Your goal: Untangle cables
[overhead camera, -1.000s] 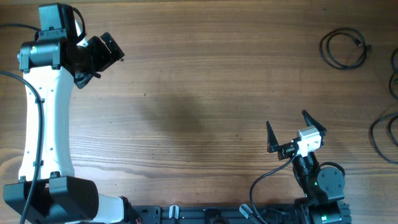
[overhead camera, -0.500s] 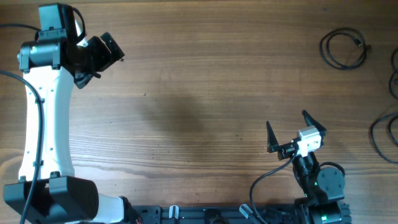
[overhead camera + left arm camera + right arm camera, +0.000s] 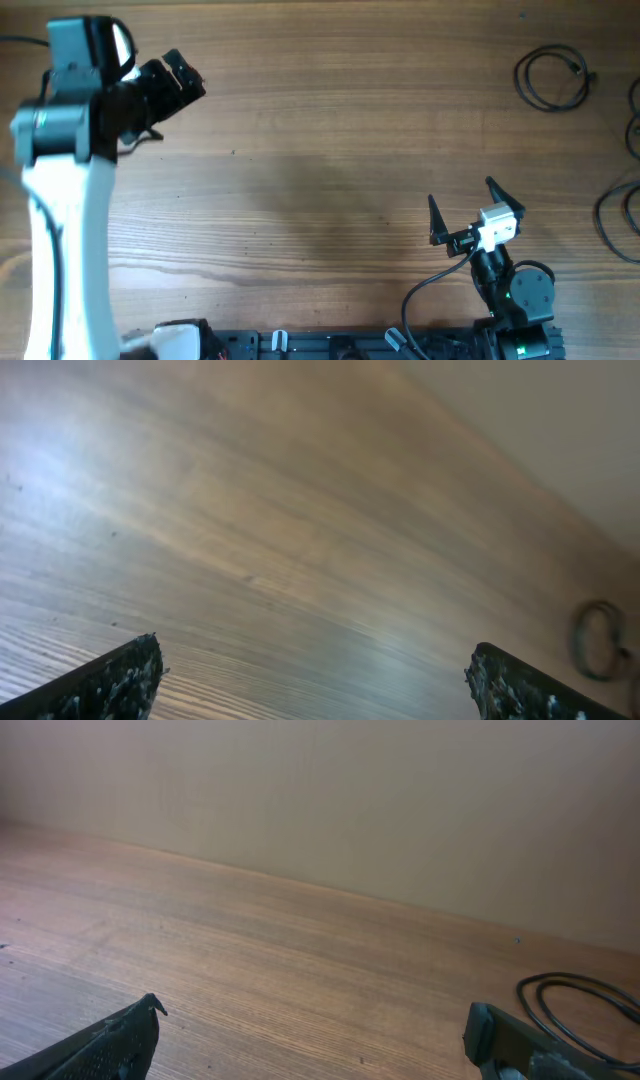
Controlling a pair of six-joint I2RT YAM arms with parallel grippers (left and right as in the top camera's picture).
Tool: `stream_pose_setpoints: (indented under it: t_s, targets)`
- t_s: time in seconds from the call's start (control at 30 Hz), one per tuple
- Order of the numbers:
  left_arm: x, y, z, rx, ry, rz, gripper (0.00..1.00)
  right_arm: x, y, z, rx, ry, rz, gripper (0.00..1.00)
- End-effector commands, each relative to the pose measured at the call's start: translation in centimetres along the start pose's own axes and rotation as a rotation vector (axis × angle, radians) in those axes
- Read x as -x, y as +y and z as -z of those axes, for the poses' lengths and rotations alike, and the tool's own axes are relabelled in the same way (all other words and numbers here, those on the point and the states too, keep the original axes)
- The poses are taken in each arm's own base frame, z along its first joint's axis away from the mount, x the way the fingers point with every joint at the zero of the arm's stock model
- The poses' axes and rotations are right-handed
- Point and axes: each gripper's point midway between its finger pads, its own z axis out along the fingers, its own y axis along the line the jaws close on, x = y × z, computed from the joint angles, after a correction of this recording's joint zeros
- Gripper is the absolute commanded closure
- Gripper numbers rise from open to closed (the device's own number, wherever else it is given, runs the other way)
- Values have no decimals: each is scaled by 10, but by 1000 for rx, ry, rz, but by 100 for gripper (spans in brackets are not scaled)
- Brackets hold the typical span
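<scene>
Black cables (image 3: 521, 80), separate loops — wooden table (image 3: 320, 120)

- Table (image 3: 320, 120): wood, clear grain, smooth, satin finish; pale glare patch in the left wrist view.
- Cables (image 3: 550, 80): thin black cords, smooth plastic-looking sheath, faint gloss.
- Left arm (image 3: 65, 230): white shell, smooth, plastic-looking, slight sheen; joint housings black, matt.
- Left gripper (image 3: 315, 645) fingers (image 3: 115, 685): black, matt, rough and grainy with pale speckles.
- Right gripper (image 3: 315, 1010) fingers (image 3: 110, 1040): black, matt, grainy.
- Wall (image 3: 400, 800): plain beige, matt, smooth.
</scene>
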Motion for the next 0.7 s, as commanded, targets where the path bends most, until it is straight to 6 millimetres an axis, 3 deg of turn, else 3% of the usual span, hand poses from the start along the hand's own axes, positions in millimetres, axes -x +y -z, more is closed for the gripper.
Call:
stream_pose_setpoints:
  t_s: [0.0,0.17,0.27,0.43,0.67]
  targets:
    - [-6,-22,58,-96,-118,-45,0,3,-2,1,-15,-15,13,0]
    - [-19,-27,115,-172,-238,-84,0,3,-2,1,-14,-15,13,0]
    - [-33,-13,126,-150,-285,-127,0,3,-2,1,-14,-15,13,0]
    - [-42,22,120,-127,-505,-110,0,3,-2,1,-14,-15,13,0]
    - [-67,57,90,-157,-717,-92,0,3,-2,1,-14,-15,13,0]
